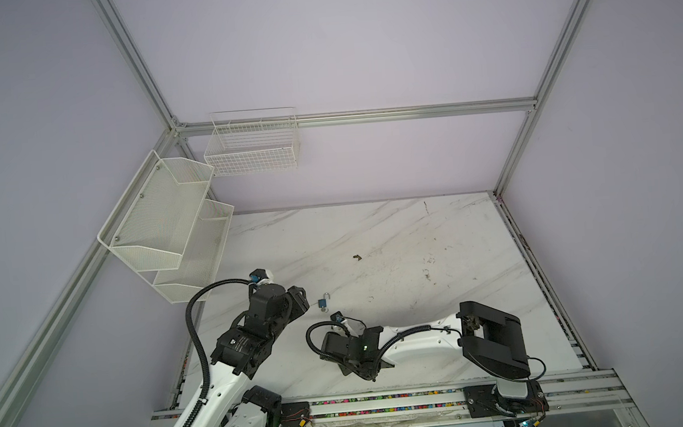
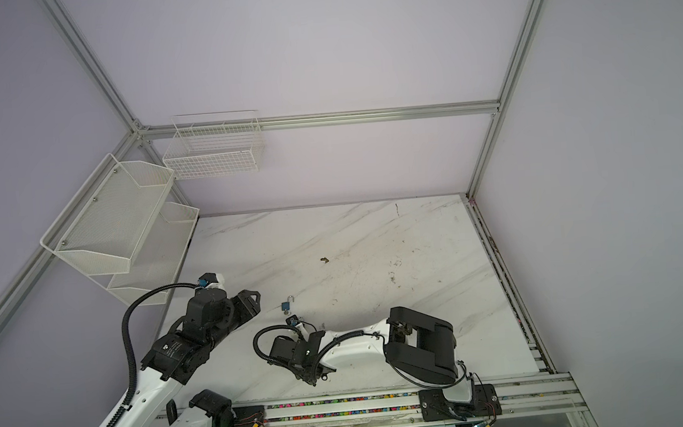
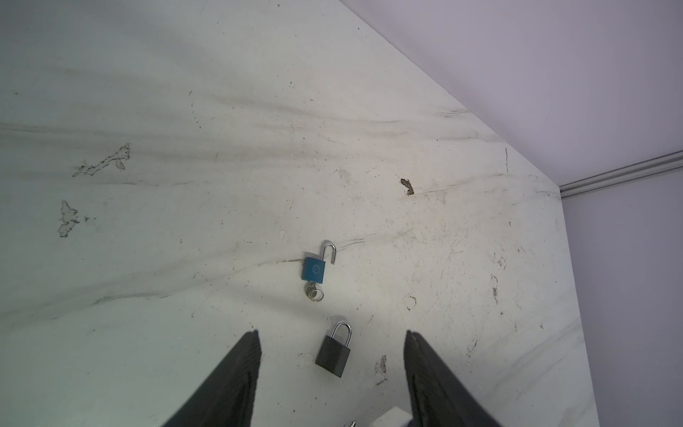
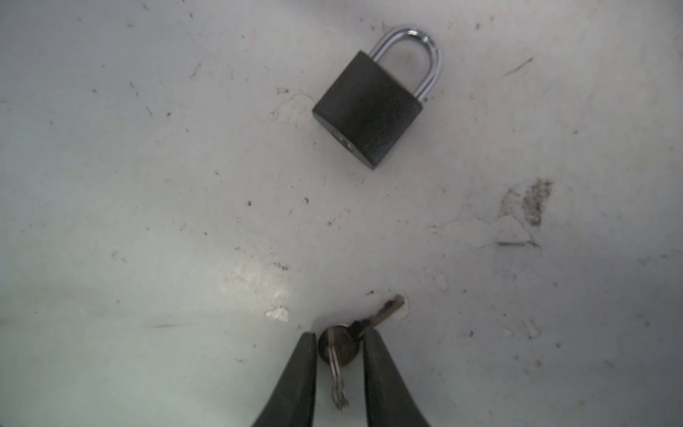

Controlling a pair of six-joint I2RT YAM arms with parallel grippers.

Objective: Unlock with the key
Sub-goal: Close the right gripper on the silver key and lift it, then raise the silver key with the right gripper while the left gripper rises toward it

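My right fingers (image 4: 375, 358) are closing on the key (image 4: 342, 347) by its head near the bench's (image 4: 148, 185) front edge; my left fingers (image 3: 245, 358) hang spread near the black padlock (image 3: 332, 356).

There are two padlocks, a blue padlock (image 3: 314, 268) and a black padlock (image 3: 333, 355), two keys, a first key (image 3: 312, 291) and a second key (image 4: 345, 349), and two wall racks, a wire basket (image 1: 252, 146) and a mesh shelf (image 1: 165, 224).
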